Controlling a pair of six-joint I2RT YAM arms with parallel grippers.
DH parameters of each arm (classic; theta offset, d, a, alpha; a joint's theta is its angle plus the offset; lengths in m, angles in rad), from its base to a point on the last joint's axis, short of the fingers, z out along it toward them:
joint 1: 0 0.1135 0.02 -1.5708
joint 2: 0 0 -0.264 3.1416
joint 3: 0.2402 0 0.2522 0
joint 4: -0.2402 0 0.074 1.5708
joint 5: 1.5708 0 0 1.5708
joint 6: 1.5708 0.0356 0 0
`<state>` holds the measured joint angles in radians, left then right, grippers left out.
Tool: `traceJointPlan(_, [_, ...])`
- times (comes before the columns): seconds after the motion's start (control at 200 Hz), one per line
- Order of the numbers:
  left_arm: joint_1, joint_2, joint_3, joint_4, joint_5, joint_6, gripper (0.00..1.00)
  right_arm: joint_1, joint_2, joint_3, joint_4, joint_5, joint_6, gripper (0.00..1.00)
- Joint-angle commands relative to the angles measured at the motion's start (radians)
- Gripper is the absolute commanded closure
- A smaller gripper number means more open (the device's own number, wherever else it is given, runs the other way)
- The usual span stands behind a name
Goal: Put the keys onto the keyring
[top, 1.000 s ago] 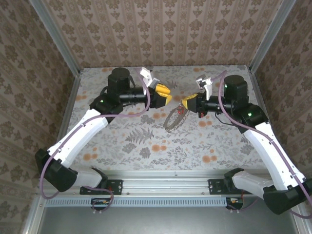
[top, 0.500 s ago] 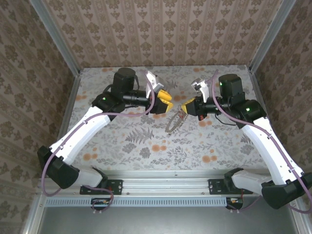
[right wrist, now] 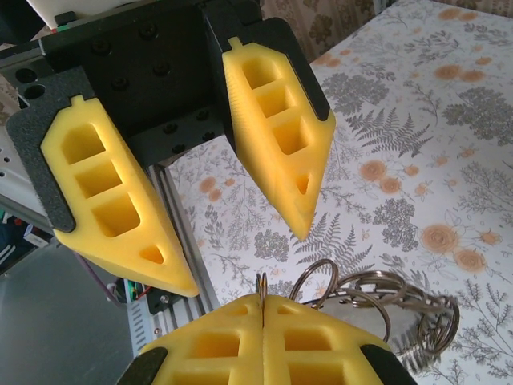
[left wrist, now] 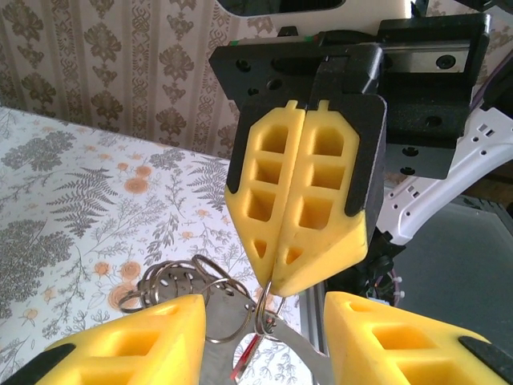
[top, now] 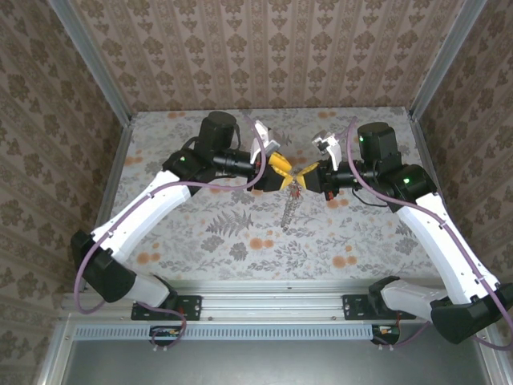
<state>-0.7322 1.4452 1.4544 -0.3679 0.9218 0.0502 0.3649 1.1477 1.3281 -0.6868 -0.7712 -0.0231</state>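
"Yellow pads (right wrist: 132, 239) on the left gripper (top: 284, 170). How do its jaws stand?"

"Partly open, with a clear gap between them and nothing gripped. In the left wrist view one pad sits on each side of the keyring (left wrist: 264, 313). The left-hand pad overlaps some smaller silvery rings (right wrist: 361, 297) that hang on the hoop. I cannot tell whether it touches them."

"Where is the keyring, then?"

"It hangs in the air between the two grippers, over the middle of the table (top: 200, 233). From above, the hoop is turned nearly edge-on and drops from the gripper tips toward the near edge. I cannot tell whether its lower end reaches the table."

"And the key?"

"A thin red sliver, which looks like the key (left wrist: 244, 362), shows just under the hoop, low in the gap between the left gripper's pads. A silvery strip lies just beside it. It is too small to tell whether the key is already threaded on the hoop."

"What about the right side?"

"The right gripper (left wrist: 272, 281) points at the left one, tip almost to tip. Its jaws are pressed together with no gap. The thin wire of the keyring is pinched at their very tip, and the rest of the hoop and the rings dangle below. The right gripper's tip sits just short of the gap of the left jaws."
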Motion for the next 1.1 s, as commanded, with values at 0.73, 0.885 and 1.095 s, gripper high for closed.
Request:
traceJointPlan(0.73, [-0.016, 0.032, 0.018, 0.023, 0.138, 0.005, 0.84, 0.007, -0.003, 0.008, 0.061, -0.015, 0.018, 1.0])
traceJointPlan(0.885, [-0.019, 0.027, 0.009, 0.04, 0.156, -0.005, 0.91, 0.007, 0.001, 0.008, 0.067, -0.002, 0.023, 1.0])
traceJointPlan(1.095, [-0.018, 0.022, 0.006, 0.047, 0.158, -0.004, 0.94, 0.006, 0.003, 0.008, 0.081, 0.006, 0.032, 1.0])
